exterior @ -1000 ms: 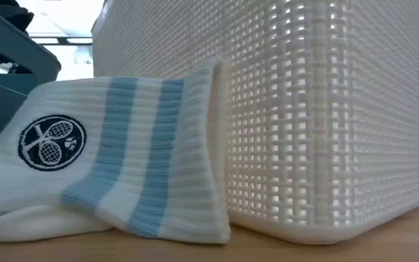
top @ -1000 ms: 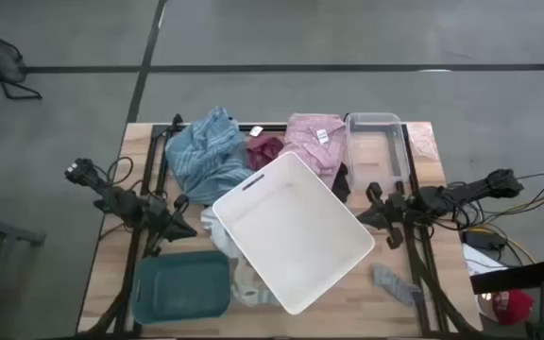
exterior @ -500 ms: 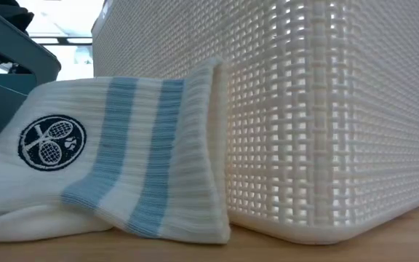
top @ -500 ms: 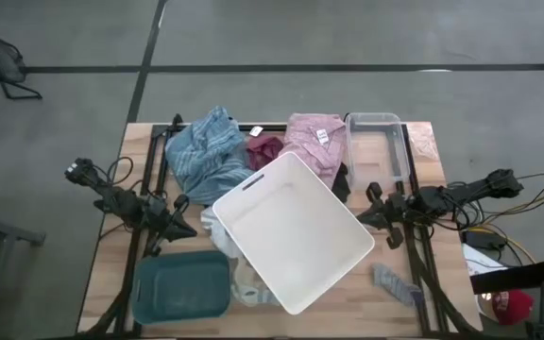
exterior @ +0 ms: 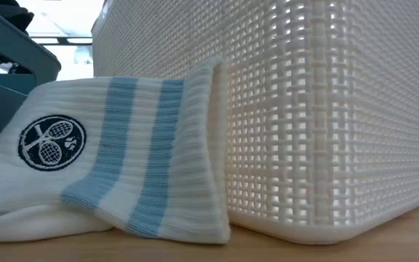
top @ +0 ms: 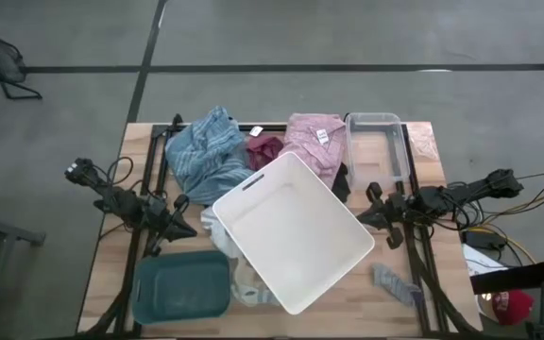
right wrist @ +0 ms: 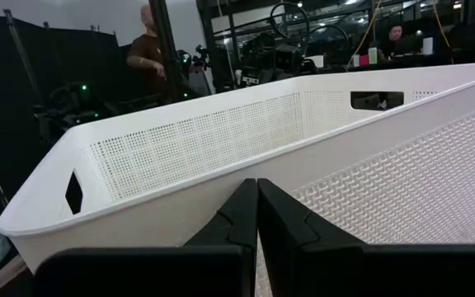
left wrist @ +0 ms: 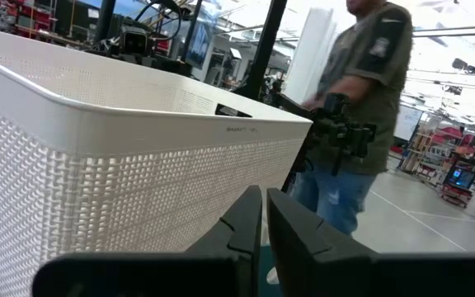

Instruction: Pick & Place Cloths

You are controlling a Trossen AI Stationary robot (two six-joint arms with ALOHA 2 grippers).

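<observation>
Table (top: 423,142): both arms parked beside white basket (top: 293,232), fingers closed.

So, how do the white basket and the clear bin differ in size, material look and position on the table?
The white basket is larger and opaque, with woven-textured walls; the clear bin is smaller and see-through. The white basket sits turned at an angle near the table's middle, while the clear bin lies square to the edges near the far right corner. The left gripper and right gripper flank the basket. Both containers look empty.

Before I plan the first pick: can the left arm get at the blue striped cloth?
Probably yes. The left gripper sits beside the white basket, and the blue striped cloth lies uncovered just beyond it, nothing between.
</observation>
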